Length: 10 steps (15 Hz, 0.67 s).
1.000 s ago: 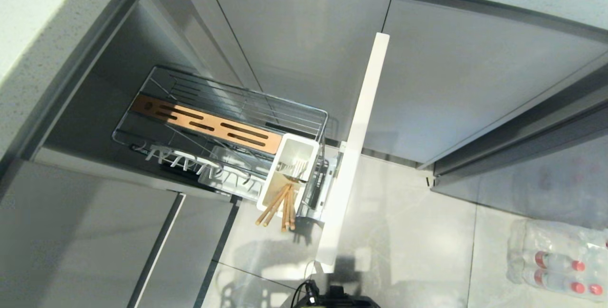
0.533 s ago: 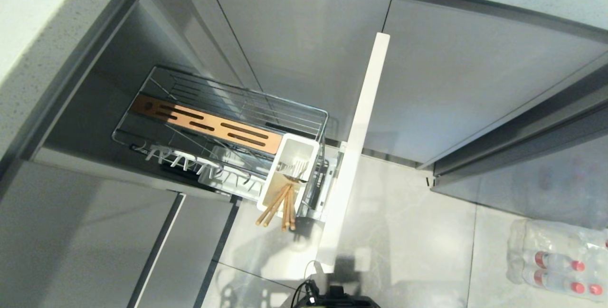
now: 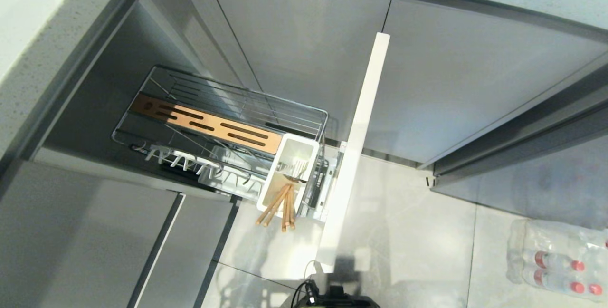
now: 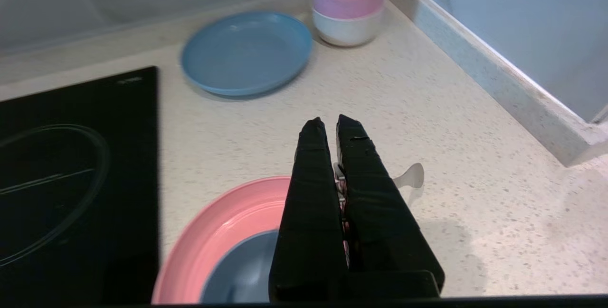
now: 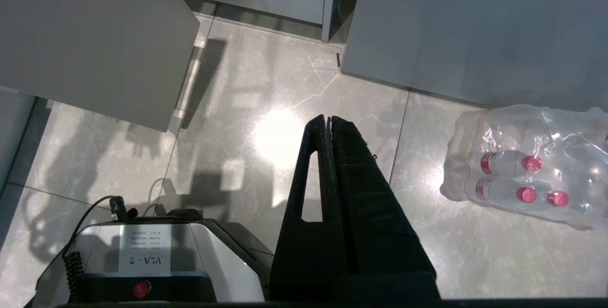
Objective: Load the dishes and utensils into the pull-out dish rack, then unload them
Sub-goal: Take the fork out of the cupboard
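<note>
In the left wrist view my left gripper (image 4: pixel 327 125) is shut on the fork (image 4: pixel 411 177), whose silver handle end sticks out beside the fingers above the speckled counter. Just under the gripper lies the pink plate (image 4: pixel 223 227) with the blue bowl (image 4: pixel 242 270) sitting in it. The head view shows the pull-out dish rack (image 3: pixel 228 108) drawn out, with its brown strip (image 3: pixel 209 126), white utensil cup (image 3: pixel 311 149) and pale cabinet front (image 3: pixel 356 146). Chopsticks (image 3: pixel 275 206) lean out of the cup. My right gripper (image 5: pixel 327 119) hangs shut and empty over the floor.
On the counter beyond the left gripper lie a blue plate (image 4: pixel 247 51) and stacked pink and white bowls (image 4: pixel 349 4). A black hob (image 4: pixel 71 179) borders the pink plate. A counter upstand (image 4: pixel 498 75) runs along one side. A pack of bottles (image 3: pixel 555 260) lies on the floor.
The rack, cup and chopsticks have kept their places in the head view. A dark shadow on the floor just below the utensil cup has gone.
</note>
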Motion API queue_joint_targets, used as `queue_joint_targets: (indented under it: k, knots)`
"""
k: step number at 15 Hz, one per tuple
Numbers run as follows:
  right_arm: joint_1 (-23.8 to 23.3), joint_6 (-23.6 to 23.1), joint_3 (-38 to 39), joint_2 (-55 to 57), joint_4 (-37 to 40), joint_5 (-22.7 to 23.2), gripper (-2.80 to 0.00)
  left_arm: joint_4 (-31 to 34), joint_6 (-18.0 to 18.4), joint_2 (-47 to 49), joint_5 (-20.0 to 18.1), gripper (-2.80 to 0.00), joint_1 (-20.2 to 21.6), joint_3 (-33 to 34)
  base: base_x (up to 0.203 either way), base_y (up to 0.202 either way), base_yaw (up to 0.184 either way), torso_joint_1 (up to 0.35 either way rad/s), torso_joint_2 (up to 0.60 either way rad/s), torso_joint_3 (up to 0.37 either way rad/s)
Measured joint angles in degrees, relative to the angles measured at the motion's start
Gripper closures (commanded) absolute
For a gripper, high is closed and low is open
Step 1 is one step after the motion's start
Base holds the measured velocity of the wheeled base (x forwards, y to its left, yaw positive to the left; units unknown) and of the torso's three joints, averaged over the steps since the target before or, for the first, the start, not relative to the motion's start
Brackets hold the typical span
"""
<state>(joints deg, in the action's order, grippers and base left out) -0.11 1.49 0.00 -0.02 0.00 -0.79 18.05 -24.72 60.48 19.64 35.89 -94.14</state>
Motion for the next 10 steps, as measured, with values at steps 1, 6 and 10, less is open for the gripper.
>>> queue_joint_targets:
  k: [1, 6, 10]
  knots:
    - [0.0, 0.0, 0.0, 0.0, 0.0, 0.0, 0.00, 0.9, 0.0, 1.5, -2.0, 0.00, 0.0, -1.6, 0.000, 0.000, 0.000, 0.000, 0.00, 0.000]
    - [0.0, 0.0, 0.0, 0.0, 0.0, 0.0, 0.00, 6.6, 1.7, 6.4, -15.9, 0.00, 0.2, -6.9, 0.000, 0.000, 0.000, 0.000, 0.00, 0.000]
    - [0.0, 0.0, 0.0, 0.0, 0.0, 0.0, 0.00, 6.6, 1.6, 8.2, -16.7, 0.00, 1.1, -7.8, 0.000, 0.000, 0.000, 0.000, 0.00, 0.000]
